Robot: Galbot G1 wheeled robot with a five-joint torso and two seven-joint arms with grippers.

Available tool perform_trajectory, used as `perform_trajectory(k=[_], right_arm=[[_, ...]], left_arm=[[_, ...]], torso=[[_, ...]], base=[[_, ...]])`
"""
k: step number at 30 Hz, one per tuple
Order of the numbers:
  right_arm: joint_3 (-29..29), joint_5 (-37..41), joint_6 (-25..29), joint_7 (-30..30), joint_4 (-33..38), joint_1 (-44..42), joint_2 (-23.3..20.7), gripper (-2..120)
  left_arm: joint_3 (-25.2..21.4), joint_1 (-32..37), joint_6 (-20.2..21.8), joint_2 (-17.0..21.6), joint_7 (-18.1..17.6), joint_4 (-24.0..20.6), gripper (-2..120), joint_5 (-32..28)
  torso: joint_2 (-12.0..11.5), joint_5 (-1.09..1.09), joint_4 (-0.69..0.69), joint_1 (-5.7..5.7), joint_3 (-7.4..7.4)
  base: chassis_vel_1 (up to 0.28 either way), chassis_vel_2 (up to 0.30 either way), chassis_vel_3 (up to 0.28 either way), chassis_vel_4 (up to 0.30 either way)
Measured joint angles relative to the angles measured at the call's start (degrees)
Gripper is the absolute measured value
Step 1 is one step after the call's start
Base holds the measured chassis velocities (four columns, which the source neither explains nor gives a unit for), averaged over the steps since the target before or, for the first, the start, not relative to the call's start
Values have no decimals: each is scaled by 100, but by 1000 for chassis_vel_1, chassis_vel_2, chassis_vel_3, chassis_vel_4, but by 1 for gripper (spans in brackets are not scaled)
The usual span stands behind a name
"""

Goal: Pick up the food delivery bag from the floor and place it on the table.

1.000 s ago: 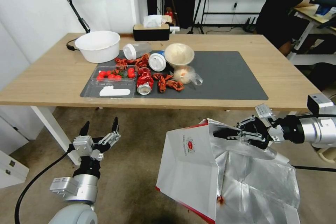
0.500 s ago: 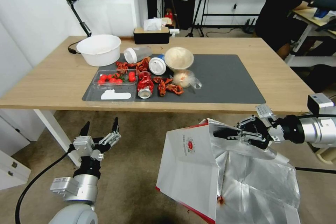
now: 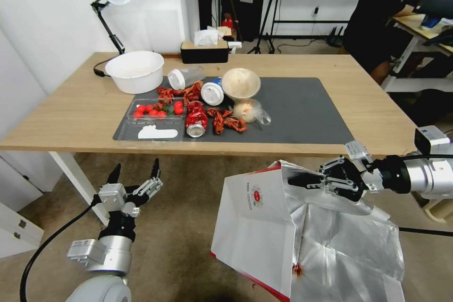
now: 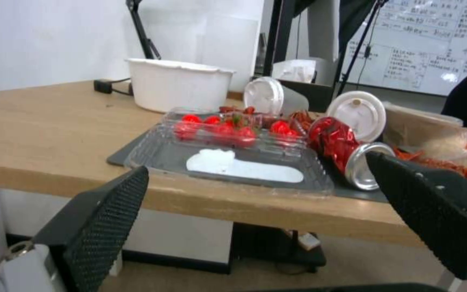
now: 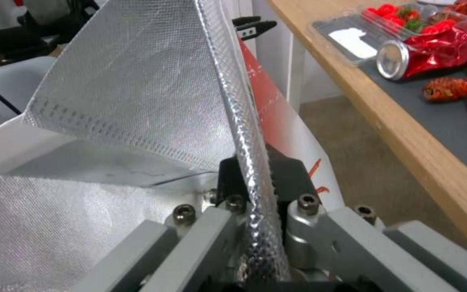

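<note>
1. Nothing in the robot's grasp has shifted since a second ago; only the robot's whole upper body has risen, so the long light-wood table (image 3: pixel 71 108) sits lower in its view, while arms and bag keep the same places.
2. The right gripper (image 3: pixel 302 180) stays clamped on the upper rim of the large boxy white paper food delivery bag (image 3: pixel 257 231), its black fingers (image 5: pixel 290 174) pinching the crinkly silver foil lining between them.
3. The bag hangs open below the table's front edge, its round red logo facing the robot and a red side panel showing along its lower edge; whether its base touches the worn beige-brown floor (image 3: pixel 184 226) I cannot tell.
4. The left gripper (image 3: pixel 134 172) hovers low on the left, near the white table leg, fingers spread wide and holding nothing.
5. On the table's dark grey mat (image 3: pixel 302 108) lie a beige bowl (image 3: pixel 134 71), a clear plastic tray of red tomatoes (image 3: pixel 155 113), a crushed red can (image 3: pixel 196 120) and red crayfish (image 3: pixel 226 122).
</note>
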Motion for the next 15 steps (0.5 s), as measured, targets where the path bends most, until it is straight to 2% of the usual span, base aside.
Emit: perform_trajectory(k=[7,9,15], right_arm=[[2,0,0,-1,-4,2,2,0],[2,-1,0,-4,-10,1,8,0],[5,0,0,-10,-26,20,4,0]], left_arm=[[4,2,-7,-9,1,-7,100,1],[6,6,-10,-16,2,-8,100,6],[7,2,-13,-18,4,-8,100,8]], torso=[[182,0,0,78,104],[338,0,0,147,193],[506,0,0,220,287]], base=[[0,0,0,0],[0,0,0,0],[0,0,0,0]])
